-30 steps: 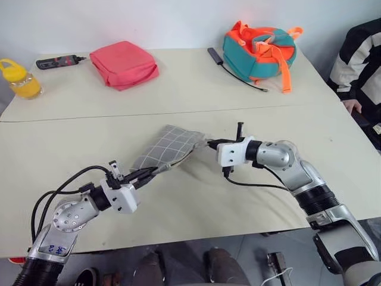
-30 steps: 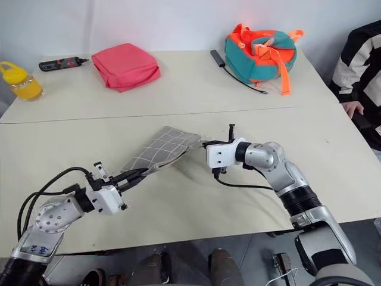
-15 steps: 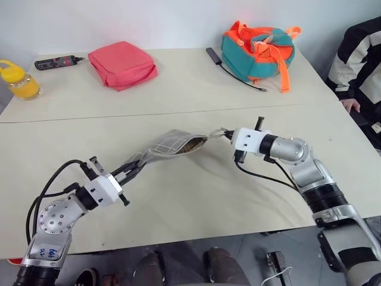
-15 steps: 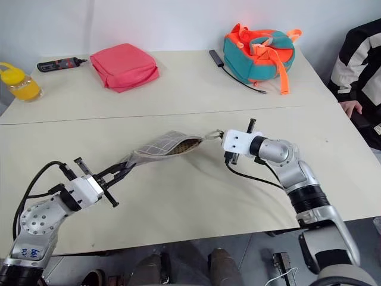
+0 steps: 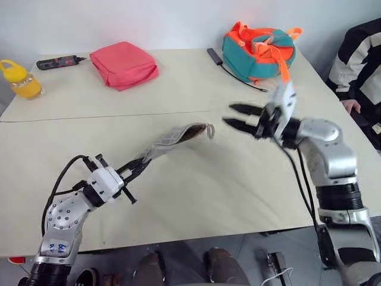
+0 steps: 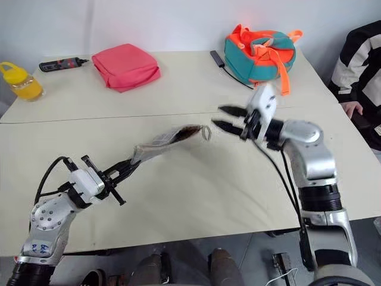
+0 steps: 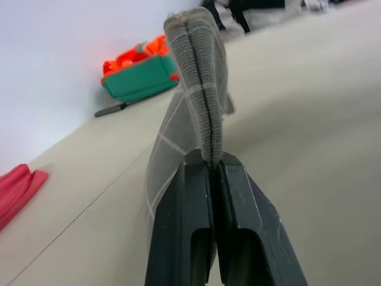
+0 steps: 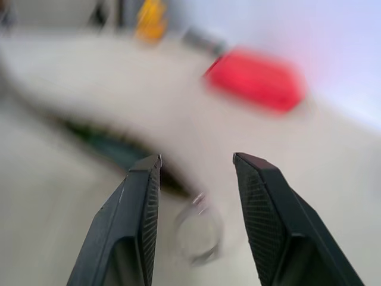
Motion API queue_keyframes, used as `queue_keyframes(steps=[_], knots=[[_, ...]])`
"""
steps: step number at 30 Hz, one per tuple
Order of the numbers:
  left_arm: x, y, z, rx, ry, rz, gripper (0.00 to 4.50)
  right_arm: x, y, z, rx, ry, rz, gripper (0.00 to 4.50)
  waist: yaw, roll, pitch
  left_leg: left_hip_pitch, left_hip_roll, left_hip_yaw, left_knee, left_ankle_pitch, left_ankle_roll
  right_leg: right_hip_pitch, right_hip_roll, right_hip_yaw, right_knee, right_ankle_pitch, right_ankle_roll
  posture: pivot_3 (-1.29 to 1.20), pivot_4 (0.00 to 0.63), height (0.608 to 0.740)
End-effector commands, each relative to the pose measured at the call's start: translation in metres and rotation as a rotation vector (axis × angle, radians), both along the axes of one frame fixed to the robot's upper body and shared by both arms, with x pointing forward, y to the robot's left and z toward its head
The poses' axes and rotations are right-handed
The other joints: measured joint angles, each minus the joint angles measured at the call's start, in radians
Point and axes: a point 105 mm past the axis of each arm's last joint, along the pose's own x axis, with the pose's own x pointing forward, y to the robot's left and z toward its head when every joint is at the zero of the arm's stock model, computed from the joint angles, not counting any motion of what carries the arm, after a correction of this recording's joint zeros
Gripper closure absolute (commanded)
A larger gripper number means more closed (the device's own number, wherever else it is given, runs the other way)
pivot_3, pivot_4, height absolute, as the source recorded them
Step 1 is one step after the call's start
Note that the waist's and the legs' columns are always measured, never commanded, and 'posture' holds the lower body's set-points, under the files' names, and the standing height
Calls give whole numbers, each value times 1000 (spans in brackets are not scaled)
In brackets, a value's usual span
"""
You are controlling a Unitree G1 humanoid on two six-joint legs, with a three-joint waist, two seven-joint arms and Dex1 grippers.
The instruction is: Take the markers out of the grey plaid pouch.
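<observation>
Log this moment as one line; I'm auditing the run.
left gripper: shut on grey plaid pouch, lifted | right gripper: open, empty | markers: not out

Both head views look down and forward over the cream-coloured table (image 5: 196,89), sharing nearly everything; each wrist view peers closely along its own end effector towards 12 o'clock.

A cream table (image 5: 196,190) made of 2 joined tops carries a few loose items along its far edge. At the far left stands a yellow bottle (image 5: 16,78) with a yellow cap. Next to it lies a black-and-red tool (image 5: 58,61), and just beside that a flat pink-red pouch (image 5: 124,64). Toward the far right sits a teal-and-orange bag (image 5: 259,51), with a dark flat device (image 5: 215,56) and its thin cord (image 5: 245,79) beside it. A person in a black-and-white striped sleeve (image 5: 361,59) is at the right edge.
</observation>
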Motion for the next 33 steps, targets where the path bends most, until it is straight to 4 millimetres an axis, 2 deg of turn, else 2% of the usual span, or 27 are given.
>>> queue_keyframes(steps=[1, 4, 6, 9, 11, 14, 17, 20, 25, 33], knots=[[-3, -12, 31, -113, -45, -65, 4500, -7, 11, 23, 100, -72, 20, 2495, 0, 0, 0, 0, 0, 0, 0, 0, 0, 0, 0, 0, 0, 0, 0, 0, 150, 740], [-6, -25, 43, -152, -42, -121, 4500, -9, 17, 23, 112, -78, 28, 2495, 1, 0, 0, -1, 0, 0, 0, -1, -1, -1, 0, 0, 0, 0, 1, 0, 150, 740], [-7, -28, 43, -183, -9, -145, 4500, -10, 18, 26, 134, -74, 33, 2495, 1, 0, 0, -1, 0, -1, 0, -2, 0, -1, -1, 1, -1, 1, 2, 0, 150, 740], [-8, -24, 30, -226, 57, -147, 4500, -11, 19, 23, 98, -60, 43, 2495, 1, 0, 0, -1, 0, -1, -1, -3, 0, -1, 0, 1, -1, 1, 2, 0, 150, 740], [-9, -23, 14, -217, 98, -148, 4500, -13, 21, 17, 56, -30, 69, 2495, -1, 0, 0, -1, 0, -1, 0, -3, 0, -1, 0, 1, -1, 1, 2, 0, 150, 740], [-11, -24, -13, -180, 154, -159, 4500, -20, 26, -2, -78, 59, 129, 2495, 0, 0, 0, 0, 0, -1, 0, -3, 0, -1, 0, 3, -2, 1, 2, 0, 150, 740], [-7, -19, -22, -234, 184, -135, 4500, -31, 30, -12, -172, 94, 187, 2495, 1, 0, 0, -1, 0, -1, 0, -3, 0, -1, 0, 3, -3, 1, 2, 0, 150, 740], [-7, -20, -33, -185, 173, -139, 4500, -38, 36, -10, -207, 98, 222, 2495, 2, 0, 0, -1, 0, -1, 2, -3, 1, -1, 0, 5, -4, 1, 2, 0, 150, 740], [-12, -29, -39, -113, 139, -172, 4500, -48, 44, -22, -359, 100, 277, 2495, 2, 0, 0, -1, 0, -1, 2, -4, 2, 0, 0, 7, -7, 1, 2, 0, 150, 740], [-14, -33, -37, -110, 120, -171, 4500, -40, 60, -46, -649, -66, 278, 2495, 1, 0, 0, -1, 0, -1, 2, -4, 3, -1, 0, 9, -7, 1, 2, 0, 150, 740]])
